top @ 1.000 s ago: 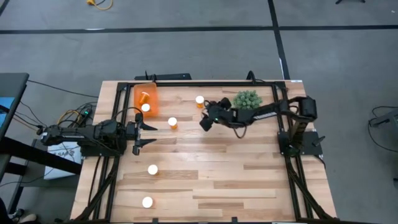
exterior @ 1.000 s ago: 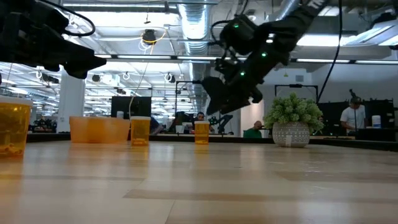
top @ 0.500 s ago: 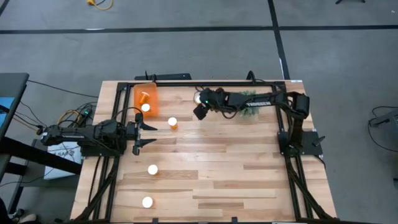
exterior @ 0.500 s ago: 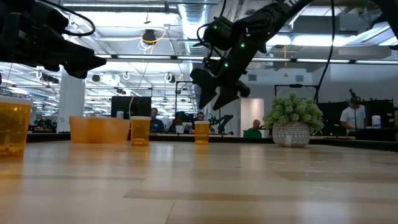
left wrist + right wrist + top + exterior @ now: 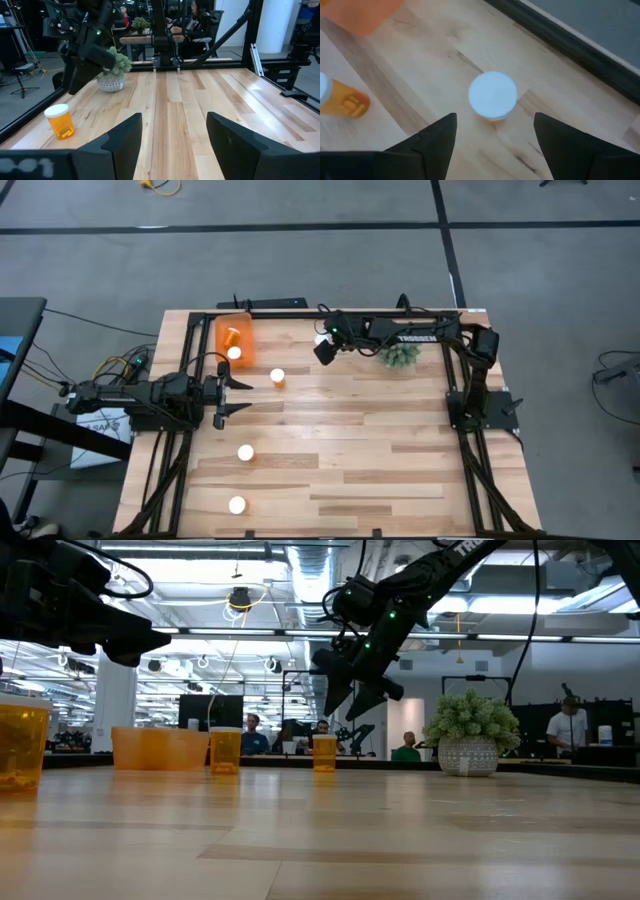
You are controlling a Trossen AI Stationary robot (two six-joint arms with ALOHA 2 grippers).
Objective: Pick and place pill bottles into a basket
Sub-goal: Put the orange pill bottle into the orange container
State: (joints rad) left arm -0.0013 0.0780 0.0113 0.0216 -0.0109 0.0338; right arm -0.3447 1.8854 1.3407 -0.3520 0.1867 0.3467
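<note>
My right gripper (image 5: 322,350) is open and hangs, fingers pointing down, over a standing pill bottle with a white cap (image 5: 492,95) near the table's far edge. The bottle also shows in the low view (image 5: 324,753), below the gripper (image 5: 345,702) and clear of it. The orange basket (image 5: 244,330) stands on the table at the far left with two bottles in it, one lying (image 5: 231,336). Three more bottles stand on the table (image 5: 277,377) (image 5: 245,452) (image 5: 237,505). My left gripper (image 5: 240,396) is open and empty at the table's left.
A green spiky plant in a pot (image 5: 400,356) stands at the far right, under my right arm. A black frame rail (image 5: 300,313) runs along the table's far edge. Bare wood lies at the table's middle and right (image 5: 380,450).
My right gripper has gone toward the table's far edge and a little to the left, from beside the plant to a place over the bottle near the far edge. It has stayed open.
</note>
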